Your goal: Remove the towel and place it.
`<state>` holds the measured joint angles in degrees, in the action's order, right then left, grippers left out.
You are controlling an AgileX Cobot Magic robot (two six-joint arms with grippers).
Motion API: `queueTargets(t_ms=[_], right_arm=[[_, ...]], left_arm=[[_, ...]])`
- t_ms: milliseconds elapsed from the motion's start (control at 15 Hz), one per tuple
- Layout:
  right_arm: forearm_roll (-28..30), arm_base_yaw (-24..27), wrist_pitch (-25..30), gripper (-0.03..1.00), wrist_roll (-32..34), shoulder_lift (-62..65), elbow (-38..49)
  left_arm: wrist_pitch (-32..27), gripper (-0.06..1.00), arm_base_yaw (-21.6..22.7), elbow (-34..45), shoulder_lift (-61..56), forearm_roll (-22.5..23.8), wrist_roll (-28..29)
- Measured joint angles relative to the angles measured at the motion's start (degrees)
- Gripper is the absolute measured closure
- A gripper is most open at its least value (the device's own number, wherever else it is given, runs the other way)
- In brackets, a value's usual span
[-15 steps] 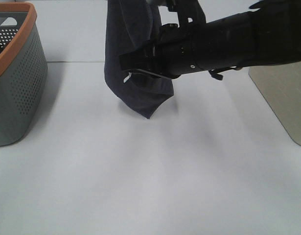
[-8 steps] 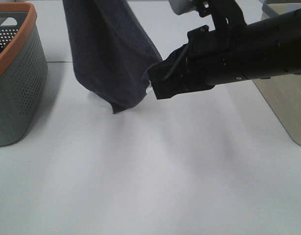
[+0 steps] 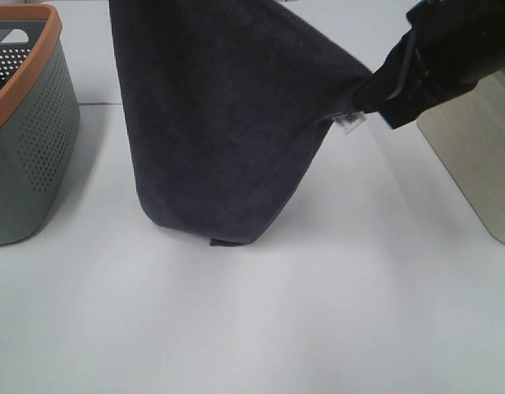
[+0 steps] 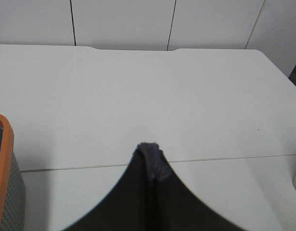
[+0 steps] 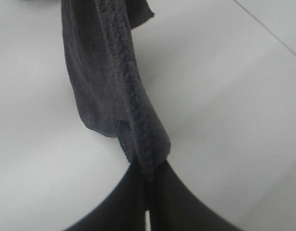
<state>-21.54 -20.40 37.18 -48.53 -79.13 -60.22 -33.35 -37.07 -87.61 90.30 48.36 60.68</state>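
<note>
The dark navy-grey towel (image 3: 219, 139) hangs spread wide above the white table (image 3: 334, 312), and its lower fold touches the tabletop. My right gripper (image 3: 369, 100) is shut on the towel's right corner, beside the small white tag (image 3: 349, 121). In the right wrist view my right gripper (image 5: 148, 185) pinches the towel's stitched edge (image 5: 131, 96). My left gripper is above the exterior view's top edge. In the left wrist view my left gripper (image 4: 150, 166) is shut on another towel corner (image 4: 148, 150), high over the table.
A grey perforated basket with an orange rim (image 3: 26, 123) stands at the left edge and shows in the left wrist view (image 4: 1, 159). A beige basket stands at the right edge. A seam (image 4: 225, 158) crosses the table behind the towel.
My right gripper has pulled its towel corner to the right and up. The towel has opened from a narrow hanging bundle into a wide sheet, and its bottom now reaches lower.
</note>
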Motion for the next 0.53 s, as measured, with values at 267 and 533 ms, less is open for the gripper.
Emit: queueTargets(t_ms=[267,533], right_arm=[[15.8,0.4,8.3,0.94,0.6,0.0,-11.9],[26.7,0.4,5.7,0.94,2.4,-2.6,-20.2]], left_arm=[[-0.9,0.94,0.0,0.0,0.1,0.2,6.5],[-4.6,0.94,0.0,4.4,1.3,9.1,32.1]])
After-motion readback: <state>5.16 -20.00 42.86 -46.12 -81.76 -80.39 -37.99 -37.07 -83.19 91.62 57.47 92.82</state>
